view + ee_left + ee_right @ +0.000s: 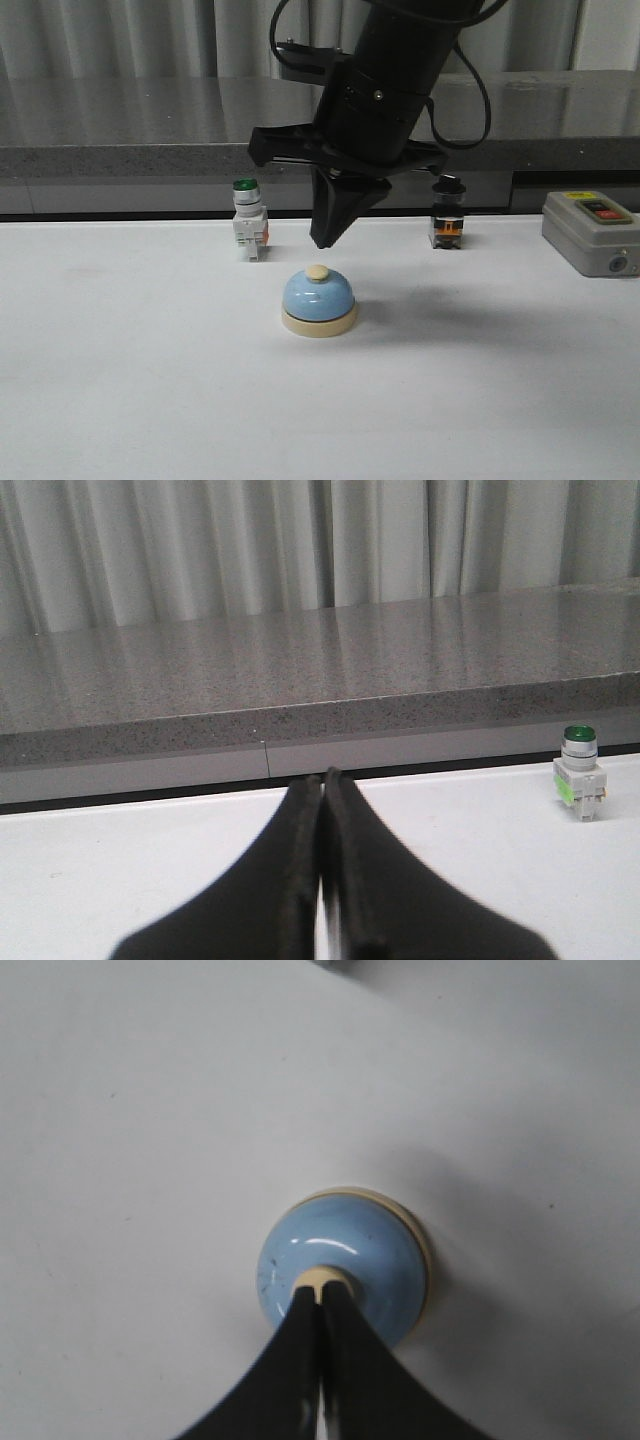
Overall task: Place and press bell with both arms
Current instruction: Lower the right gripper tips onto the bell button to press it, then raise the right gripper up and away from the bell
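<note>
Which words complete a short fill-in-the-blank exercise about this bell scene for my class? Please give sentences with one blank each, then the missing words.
1. The bell has a dome coloured light ____.
2. The right gripper hangs directly ____ the bell's knob, its jaws shut.
3. The push-button switch behind the bell has a ____ cap.
4. The grey box carries a ____ button.

Missing words: blue; above; green; red

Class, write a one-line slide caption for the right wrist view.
Right gripper, jaws closed, poised directly over the cream knob of the blue bell on the white table.
</note>
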Tool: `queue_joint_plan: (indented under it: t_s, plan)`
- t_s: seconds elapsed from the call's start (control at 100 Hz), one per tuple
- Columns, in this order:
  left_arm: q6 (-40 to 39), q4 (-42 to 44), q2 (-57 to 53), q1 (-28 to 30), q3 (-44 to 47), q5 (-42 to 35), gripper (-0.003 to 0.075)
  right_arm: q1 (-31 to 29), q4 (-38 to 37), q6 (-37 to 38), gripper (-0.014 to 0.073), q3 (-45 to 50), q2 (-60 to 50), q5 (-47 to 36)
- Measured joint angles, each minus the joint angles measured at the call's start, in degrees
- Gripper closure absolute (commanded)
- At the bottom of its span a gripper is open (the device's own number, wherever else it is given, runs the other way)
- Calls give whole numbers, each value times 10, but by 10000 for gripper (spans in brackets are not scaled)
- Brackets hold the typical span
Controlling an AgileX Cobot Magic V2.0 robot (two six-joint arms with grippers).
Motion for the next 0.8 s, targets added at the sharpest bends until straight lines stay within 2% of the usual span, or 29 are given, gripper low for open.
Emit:
queue_joint_plan:
  t_s: [0.8]
  plan:
    - [0,0,0,0,0,0,741,0,2,0,654,-4,39,8]
